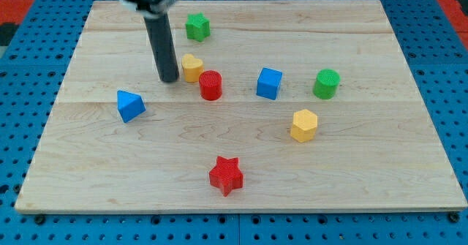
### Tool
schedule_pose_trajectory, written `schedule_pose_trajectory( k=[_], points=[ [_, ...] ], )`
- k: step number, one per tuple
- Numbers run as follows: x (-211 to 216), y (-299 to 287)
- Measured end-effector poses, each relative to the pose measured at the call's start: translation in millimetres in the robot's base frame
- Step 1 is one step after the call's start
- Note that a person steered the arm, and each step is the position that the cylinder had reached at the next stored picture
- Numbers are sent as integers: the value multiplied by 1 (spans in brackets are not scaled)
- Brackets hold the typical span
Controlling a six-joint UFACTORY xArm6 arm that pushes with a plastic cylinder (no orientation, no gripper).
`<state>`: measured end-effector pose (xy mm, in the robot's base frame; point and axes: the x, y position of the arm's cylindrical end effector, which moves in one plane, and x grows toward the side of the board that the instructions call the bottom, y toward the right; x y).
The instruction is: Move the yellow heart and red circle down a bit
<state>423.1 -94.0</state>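
Blocks: eight on the wooden board (380, 164), one of each: yellow heart (191, 67), red circle (210, 85), green star (197, 27), blue cube (269, 83), green cylinder (326, 83), yellow hexagon (303, 124), red star (226, 175), blue triangle (130, 104).
Tool: my tip (169, 79) is a bare rod holding nothing, set on the board.
Yellow heart: just right of my tip, barely apart.
Red circle: touching the heart's lower right, beyond it from my tip.
Hidden: the rod's top is cut off by the view's top, blurred.

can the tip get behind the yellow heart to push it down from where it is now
Probably yes. My tip sits just to the view's left of the yellow heart, with bare board above the heart. The green star lies farther up, apart from it, and the red circle lies below.
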Motion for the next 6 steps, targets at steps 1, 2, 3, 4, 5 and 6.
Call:
schedule_pose_trajectory(
  k=[1, 2, 3, 4, 5, 6],
  points=[
    [-17, 5],
    [-69, -20],
    [-99, -5],
    [-75, 50],
    [-1, 57],
    [53, 50]
  ],
)
